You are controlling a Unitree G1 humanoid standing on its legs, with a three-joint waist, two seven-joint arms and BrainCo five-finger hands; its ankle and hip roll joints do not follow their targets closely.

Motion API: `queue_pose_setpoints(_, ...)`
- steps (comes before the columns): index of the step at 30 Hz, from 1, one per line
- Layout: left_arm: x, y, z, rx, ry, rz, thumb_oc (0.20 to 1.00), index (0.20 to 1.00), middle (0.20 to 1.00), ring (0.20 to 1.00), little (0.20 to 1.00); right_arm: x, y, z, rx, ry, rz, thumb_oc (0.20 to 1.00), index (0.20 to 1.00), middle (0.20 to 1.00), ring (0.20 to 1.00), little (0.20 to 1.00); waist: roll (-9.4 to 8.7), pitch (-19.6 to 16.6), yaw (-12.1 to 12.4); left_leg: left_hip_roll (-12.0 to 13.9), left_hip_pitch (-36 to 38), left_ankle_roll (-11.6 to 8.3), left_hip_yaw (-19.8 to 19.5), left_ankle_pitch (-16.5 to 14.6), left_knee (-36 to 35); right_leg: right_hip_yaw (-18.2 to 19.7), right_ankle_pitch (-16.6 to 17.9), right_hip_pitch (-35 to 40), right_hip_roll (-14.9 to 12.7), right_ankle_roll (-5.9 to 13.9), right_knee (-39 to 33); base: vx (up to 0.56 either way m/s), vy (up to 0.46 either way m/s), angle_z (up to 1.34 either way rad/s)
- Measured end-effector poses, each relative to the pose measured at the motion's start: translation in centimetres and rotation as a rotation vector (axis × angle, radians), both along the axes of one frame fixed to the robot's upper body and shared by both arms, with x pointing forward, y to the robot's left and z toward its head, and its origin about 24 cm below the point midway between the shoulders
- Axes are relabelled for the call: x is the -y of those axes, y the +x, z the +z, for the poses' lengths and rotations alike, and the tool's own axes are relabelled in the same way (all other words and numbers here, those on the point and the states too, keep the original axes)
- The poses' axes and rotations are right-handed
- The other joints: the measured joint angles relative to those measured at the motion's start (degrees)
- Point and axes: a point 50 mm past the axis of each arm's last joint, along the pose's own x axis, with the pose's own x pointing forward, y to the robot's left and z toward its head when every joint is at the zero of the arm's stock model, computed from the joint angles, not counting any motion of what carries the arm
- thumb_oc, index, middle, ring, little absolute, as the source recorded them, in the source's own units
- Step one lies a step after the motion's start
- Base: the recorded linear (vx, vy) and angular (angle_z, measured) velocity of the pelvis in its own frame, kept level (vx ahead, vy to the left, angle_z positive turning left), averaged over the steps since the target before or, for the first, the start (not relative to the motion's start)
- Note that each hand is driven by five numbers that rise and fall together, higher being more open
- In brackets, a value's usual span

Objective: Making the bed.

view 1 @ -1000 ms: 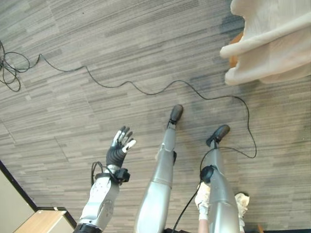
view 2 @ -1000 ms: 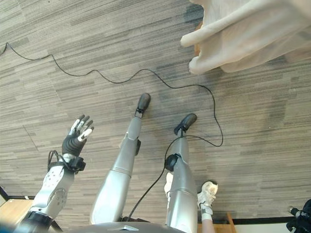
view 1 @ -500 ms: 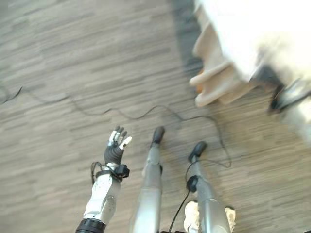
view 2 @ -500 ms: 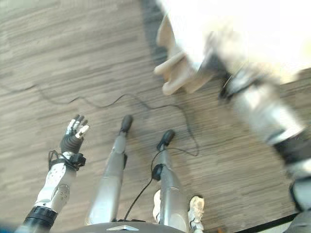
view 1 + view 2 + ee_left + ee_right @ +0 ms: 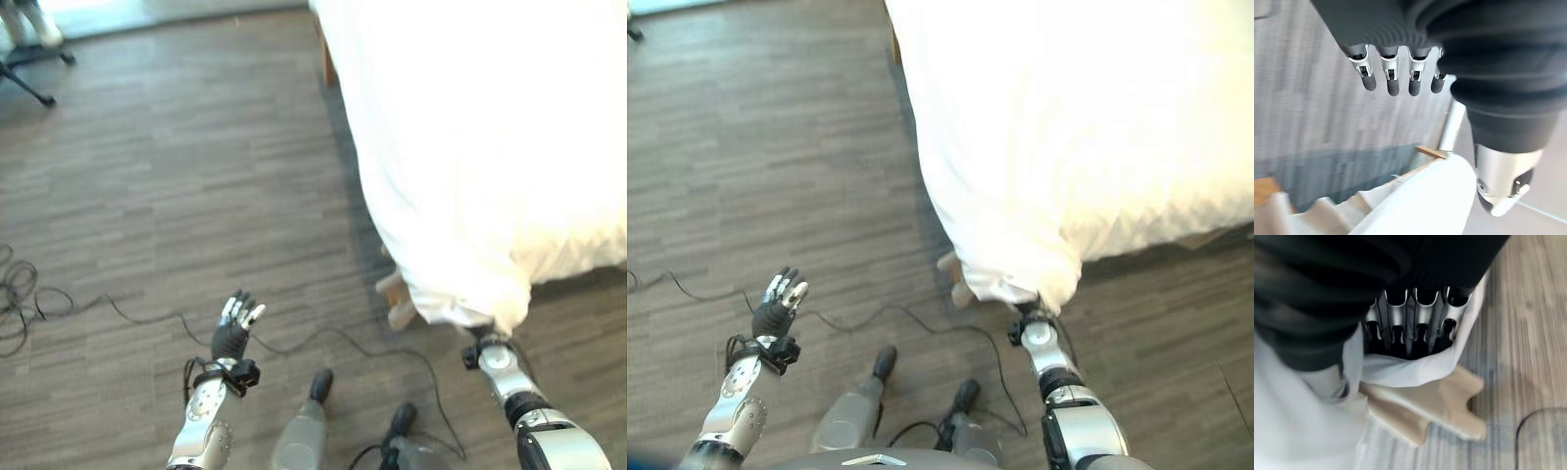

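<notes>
A white duvet (image 5: 470, 147) covers the bed at the upper right and hangs down its side. My right hand (image 5: 1415, 318) is shut on the duvet's lower corner (image 5: 1024, 284), its fingers curled into the white cloth. A beige sheet (image 5: 1435, 406) sticks out under that corner, just above the floor. My left hand (image 5: 235, 328) is raised over the bare floor at the lower left, open and holding nothing, well apart from the bed. In the left wrist view its straight fingers (image 5: 1393, 73) point past the duvet's edge (image 5: 1415, 200).
Grey-brown plank floor (image 5: 176, 176) stretches left of the bed. A wooden bed frame corner (image 5: 323, 59) shows at the duvet's far edge. A dark stand's legs (image 5: 29, 83) sit at the far left corner.
The camera has swung up from the floor, bringing the bed into view. My right arm has come in, its hand on the duvet's corner. The left hand stays raised and open.
</notes>
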Motion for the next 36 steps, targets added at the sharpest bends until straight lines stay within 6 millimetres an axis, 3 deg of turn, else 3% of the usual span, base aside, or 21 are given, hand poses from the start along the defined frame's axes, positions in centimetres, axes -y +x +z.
queue_pose_setpoints(4, -0.2, -1.2, -0.8, -0.044, -0.005, -0.027, 1.000, 1.000, 1.000, 1.000, 1.000, 0.2, -2.7, -1.8, -0.076, 0.124, -0.038, 1.000, 1.000, 1.000, 1.000, 1.000, -1.52, -4.9, -1.5, -0.5, 3.6, 0.94, 2.0, -0.7, -1.8, 2.6, 0.0, 2.1, -0.6, 0.00, -0.8, 0.13, 0.019, -0.23)
queue_pose_setpoints(8, 0.1, -1.5, -0.9, -0.057, -0.018, -0.067, 1.000, 1.000, 1.000, 1.000, 1.000, -0.2, -4.0, -2.7, -0.120, 0.170, -0.040, 1.000, 1.000, 1.000, 1.000, 1.000, -2.65, -5.8, -1.6, -0.4, 5.8, 0.94, 2.6, -0.9, -2.6, 2.9, -0.1, 3.8, -0.5, 0.09, -1.3, 0.09, -0.009, -0.11)
queue_pose_setpoints(10, 0.2, -1.4, -0.5, -0.039, -0.018, -0.079, 1.000, 1.000, 1.000, 1.000, 1.000, 0.3, -6.4, -4.2, -0.251, 0.179, -0.064, 1.000, 1.000, 1.000, 1.000, 1.000, -3.43, -6.2, -1.6, -0.4, 6.5, 0.93, 2.6, -0.9, -2.6, 3.4, -0.1, 4.6, -0.5, 0.10, -1.3, 0.05, -0.021, 0.05)
queue_pose_setpoints(11, 0.2, -1.4, -0.4, -0.032, -0.018, -0.081, 1.000, 1.000, 1.000, 1.000, 1.000, 0.8, -8.8, -5.4, -0.367, 0.168, -0.088, 1.000, 1.000, 1.000, 1.000, 1.000, -3.75, -6.2, -1.6, -0.4, 6.6, 0.89, 2.5, -1.0, -2.6, 3.6, -0.1, 4.7, -0.5, 0.16, -1.3, 0.04, -0.016, 0.04)
queue_pose_setpoints(12, 0.2, -1.5, -0.2, -0.028, -0.018, -0.082, 1.000, 1.000, 1.000, 1.000, 1.000, 1.4, -12.6, -6.7, -0.517, 0.162, -0.127, 1.000, 1.000, 1.000, 1.000, 1.000, -4.14, -6.2, -1.5, -0.3, 6.6, 0.87, 2.5, -1.0, -2.6, 4.1, -0.1, 4.7, -0.5, 0.21, -1.3, 0.04, -0.013, -0.07)
queue_pose_setpoints(13, 0.0, -2.0, -0.4, -0.034, -0.020, -0.084, 1.000, 1.000, 1.000, 1.000, 1.000, 2.3, -19.5, -7.9, -0.736, 0.172, -0.195, 1.000, 1.000, 1.000, 1.000, 1.000, -4.53, -6.2, -1.6, -0.3, 6.6, 0.83, 2.9, -1.0, -2.7, 4.6, -0.2, 4.6, -0.5, 0.24, -1.3, 0.03, -0.010, -0.19)
queue_pose_setpoints(16, -0.8, -3.1, -0.8, -0.062, -0.021, -0.064, 1.000, 1.000, 1.000, 1.000, 1.000, 3.7, -28.5, -7.6, -1.012, 0.159, -0.272, 1.000, 1.000, 1.000, 1.000, 1.000, -5.01, -5.9, -3.2, -0.2, 6.3, 0.76, 4.5, -1.1, -2.7, 5.7, -0.6, 3.5, -0.5, 0.81, -1.4, 0.01, -0.008, -0.41)
queue_pose_setpoints(17, -1.1, -3.2, -1.0, -0.077, -0.017, -0.056, 1.000, 1.000, 1.000, 1.000, 1.000, 4.2, -31.9, -6.9, -1.122, 0.140, -0.260, 1.000, 1.000, 1.000, 1.000, 1.000, -5.63, -5.7, -5.1, -0.1, 5.8, 0.69, 5.6, -1.2, -2.8, 5.9, -1.2, 2.8, -0.6, 1.50, -1.4, 0.00, -0.006, -0.43)
queue_pose_setpoints(19, -1.1, -3.2, -1.1, -0.084, -0.020, -0.066, 1.000, 1.000, 1.000, 1.000, 1.000, 4.3, -34.5, -6.3, -1.204, 0.156, -0.236, 1.000, 1.000, 1.000, 1.000, 1.000, -5.18, -5.4, -7.1, 0.8, 5.6, 0.29, 5.7, -1.2, -3.1, 6.0, -1.7, 2.5, -0.1, 1.06, -1.7, -0.01, -0.005, -0.16)
queue_pose_setpoints(22, -0.8, -2.8, -0.8, -0.060, -0.024, -0.096, 1.000, 1.000, 1.000, 1.000, 1.000, 4.0, -36.0, -5.9, -1.261, 0.172, -0.189, 1.000, 1.000, 1.000, 1.000, 1.000, -4.87, -5.5, -7.5, 2.5, 4.9, -0.59, 5.8, -0.7, -3.1, 6.0, -1.9, 1.4, 1.5, 1.02, -1.7, -0.01, -0.003, -0.08)
queue_pose_setpoints(24, -0.7, -3.0, -0.9, -0.067, -0.027, -0.104, 1.000, 1.000, 1.000, 1.000, 1.000, 4.2, -35.4, -6.0, -1.246, 0.157, -0.174, 1.000, 1.000, 1.000, 1.000, 1.000, -4.48, -5.8, -7.4, 3.1, 4.2, -0.94, 5.8, -0.4, -3.1, 5.9, -1.8, 0.6, 2.0, 0.80, -1.7, -0.03, 0.002, -0.14)
queue_pose_setpoints(27, -0.8, -4.0, -1.5, -0.107, -0.024, -0.097, 1.000, 1.000, 1.000, 1.000, 1.000, 9.1, -27.3, -5.5, -1.003, -0.053, -0.226, 1.000, 1.000, 1.000, 1.000, 1.000, -2.94, -6.0, -7.3, 3.6, 3.2, -1.17, 7.4, -0.1, -3.0, 7.6, -0.1, -1.6, 2.5, -0.23, -1.8, -0.04, 0.025, -0.32)
queue_pose_setpoints(28, -0.5, -3.9, -1.6, -0.107, -0.029, -0.088, 1.000, 1.000, 1.000, 1.000, 1.000, 10.3, -23.4, -4.9, -0.820, -0.109, -0.253, 1.000, 1.000, 1.000, 1.000, 1.000, -2.67, -6.1, -7.7, 3.5, 3.1, -1.06, 7.6, 0.3, -2.7, 8.1, 0.3, -2.4, 2.6, -0.16, -1.7, -0.02, 0.033, -0.30)
queue_pose_setpoints(29, -0.3, -3.7, -1.6, -0.098, -0.045, -0.052, 1.000, 1.000, 1.000, 1.000, 1.000, 11.5, -18.3, -3.1, -0.532, -0.144, -0.292, 1.000, 1.000, 1.000, 1.000, 1.000, -1.71, -6.0, -7.5, 3.8, 2.7, -1.05, 8.0, 0.5, -2.7, 8.7, 0.8, -3.2, 2.9, -0.09, -1.7, -0.03, 0.032, -0.16)
queue_pose_setpoints(30, -0.3, -3.9, -1.8, -0.103, -0.052, -0.034, 1.000, 1.000, 1.000, 1.000, 1.000, 11.3, -15.3, -1.8, -0.359, -0.125, -0.291, 0.451, 0.451, 0.451, 0.451, 0.451, -1.11, -6.0, -7.6, 3.9, 2.6, -1.07, 8.4, 0.5, -2.7, 8.9, 0.9, -3.3, 3.2, -0.17, -1.7, -0.04, 0.027, -0.19)
queue_pose_setpoints(31, -0.2, -4.3, -2.0, -0.113, -0.061, -0.013, 1.000, 1.000, 1.000, 1.000, 1.000, 10.6, -11.7, 0.4, -0.128, -0.086, -0.274, 0.200, 0.200, 0.200, 0.200, 0.200, 0.15, -6.1, -7.6, 4.2, 2.6, -1.16, 8.7, 0.7, -2.7, 9.1, 1.0, -3.4, 3.5, -0.42, -1.7, -0.04, 0.016, -0.09)
queue_pose_setpoints(33, 0.0, -4.4, -2.1, -0.110, -0.075, 0.002, 1.000, 1.000, 1.000, 1.000, 1.000, 10.0, -9.4, 2.2, 0.037, -0.042, -0.275, 0.200, 0.200, 0.200, 0.200, 0.200, 0.76, -5.6, -7.4, 4.4, 2.6, -1.24, 8.6, 0.8, -2.7, 8.9, 1.2, -3.2, 3.7, -0.70, -1.7, -0.07, 0.011, -0.01)
queue_pose_setpoints(36, -0.1, -4.8, -2.1, -0.101, -0.074, 0.014, 1.000, 1.000, 1.000, 1.000, 1.000, 7.3, -6.8, 5.4, 0.293, 0.148, -0.191, 0.200, 0.200, 0.200, 0.200, 0.200, 1.74, -4.4, -7.7, 4.7, 1.9, -1.29, 8.8, 0.8, -2.7, 9.0, 1.6, -4.2, 4.2, -1.11, -1.7, -0.06, 0.005, -0.06)
